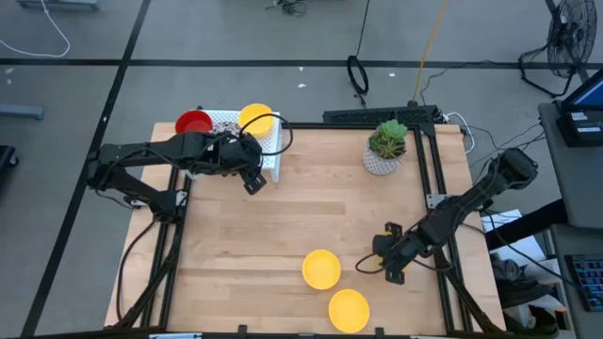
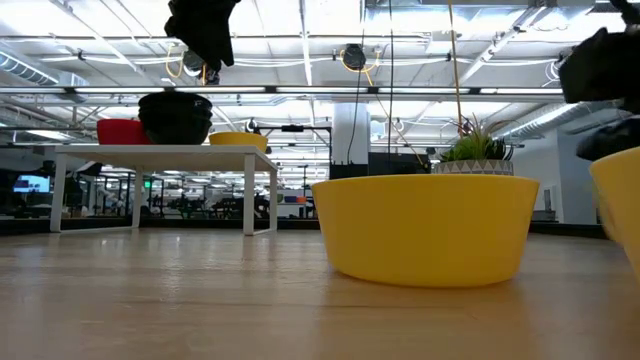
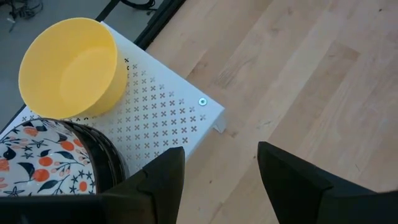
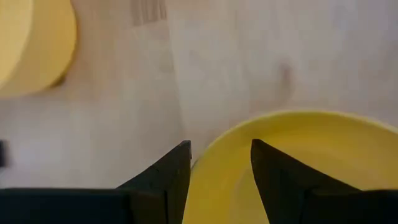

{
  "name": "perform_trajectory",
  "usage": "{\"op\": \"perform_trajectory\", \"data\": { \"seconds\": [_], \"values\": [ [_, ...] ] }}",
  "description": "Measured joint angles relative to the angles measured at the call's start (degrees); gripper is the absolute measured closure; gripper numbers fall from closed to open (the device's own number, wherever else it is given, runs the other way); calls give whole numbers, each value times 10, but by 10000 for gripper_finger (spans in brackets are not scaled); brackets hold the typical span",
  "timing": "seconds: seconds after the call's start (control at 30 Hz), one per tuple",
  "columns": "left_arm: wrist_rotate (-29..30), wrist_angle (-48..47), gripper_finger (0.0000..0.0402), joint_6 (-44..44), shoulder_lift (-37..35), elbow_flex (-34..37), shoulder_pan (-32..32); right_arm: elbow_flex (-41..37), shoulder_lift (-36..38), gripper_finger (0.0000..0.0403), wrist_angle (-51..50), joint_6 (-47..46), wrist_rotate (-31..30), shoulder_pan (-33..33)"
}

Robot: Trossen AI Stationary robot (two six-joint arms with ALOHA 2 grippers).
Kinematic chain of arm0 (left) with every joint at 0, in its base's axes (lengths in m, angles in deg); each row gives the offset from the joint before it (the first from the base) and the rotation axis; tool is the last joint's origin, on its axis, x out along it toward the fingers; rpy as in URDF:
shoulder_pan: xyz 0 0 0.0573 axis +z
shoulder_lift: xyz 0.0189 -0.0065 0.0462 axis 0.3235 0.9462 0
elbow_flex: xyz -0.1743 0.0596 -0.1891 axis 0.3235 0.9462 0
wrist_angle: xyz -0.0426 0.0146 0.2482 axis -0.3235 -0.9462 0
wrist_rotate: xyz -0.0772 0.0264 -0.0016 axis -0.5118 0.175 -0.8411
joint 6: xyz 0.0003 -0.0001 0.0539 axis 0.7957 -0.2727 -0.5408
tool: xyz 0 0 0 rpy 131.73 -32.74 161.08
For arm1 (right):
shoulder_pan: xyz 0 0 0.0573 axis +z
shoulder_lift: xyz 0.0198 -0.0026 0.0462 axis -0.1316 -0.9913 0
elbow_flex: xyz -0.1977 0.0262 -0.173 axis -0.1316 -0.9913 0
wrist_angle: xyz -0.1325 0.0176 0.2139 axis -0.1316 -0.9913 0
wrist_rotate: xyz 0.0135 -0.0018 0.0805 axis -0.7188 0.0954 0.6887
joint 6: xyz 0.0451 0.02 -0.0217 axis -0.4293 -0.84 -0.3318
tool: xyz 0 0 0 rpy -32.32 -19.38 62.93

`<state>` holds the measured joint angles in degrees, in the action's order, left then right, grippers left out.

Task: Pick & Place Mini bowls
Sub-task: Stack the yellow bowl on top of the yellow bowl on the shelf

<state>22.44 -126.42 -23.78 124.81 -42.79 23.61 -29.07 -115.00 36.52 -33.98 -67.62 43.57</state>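
**Right gripper at the rim of a table bowl; left arm up by the rack**

Right gripper (image 1: 388, 266) sits low at the table's front right with its fingers spread. In the right wrist view a yellow bowl (image 4: 298, 162) fills the space past the fingertips, and its near rim runs across the gap between them. That view doesn't say which of the three table bowls this is. From above, bowl A (image 1: 321, 268) lies to the gripper's left and bowl B (image 1: 349, 310) nearer the front edge, both close. My guess is the third, right under the gripper. Bowls are round, so no long axis: what matters is one finger inside the wall, one outside.

Left gripper (image 3: 217, 180) is also spread, holding nothing, over the rack's (image 3: 168, 106) table-side corner. On the rack: a yellow bowl (image 3: 68, 65), a speckled stack (image 3: 43, 165) and a red bowl (image 1: 194, 122).

Right arm is far nearer the table bowls.
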Motion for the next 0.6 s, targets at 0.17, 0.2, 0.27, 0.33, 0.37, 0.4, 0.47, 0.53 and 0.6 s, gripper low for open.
{"op": "perform_trajectory", "data": {
  "seconds": [0.17,0.2,0.27,0.33,0.37,0.4,0.47,0.53,0.6],
  "values": [
    [0,0,194,1,0,0,0,0,0,267,5,133,-60,-22],
    [0,0,195,0,0,0,0,0,0,271,8,157,-65,-29],
    [0,0,194,1,0,0,0,0,0,280,13,194,-75,-43],
    [0,0,195,1,0,0,0,0,0,287,19,218,-73,-57],
    [0,0,194,1,0,0,0,0,0,290,19,226,-73,-64],
    [0,0,195,1,0,0,0,0,0,293,19,229,-73,-70],
    [0,0,195,1,0,0,0,0,0,295,16,228,-71,-78],
    [0,0,195,1,0,0,0,0,0,295,8,217,-70,-81],
    [0,0,194,0,0,0,0,0,0,291,-9,205,-69,-82]
  ]
}}
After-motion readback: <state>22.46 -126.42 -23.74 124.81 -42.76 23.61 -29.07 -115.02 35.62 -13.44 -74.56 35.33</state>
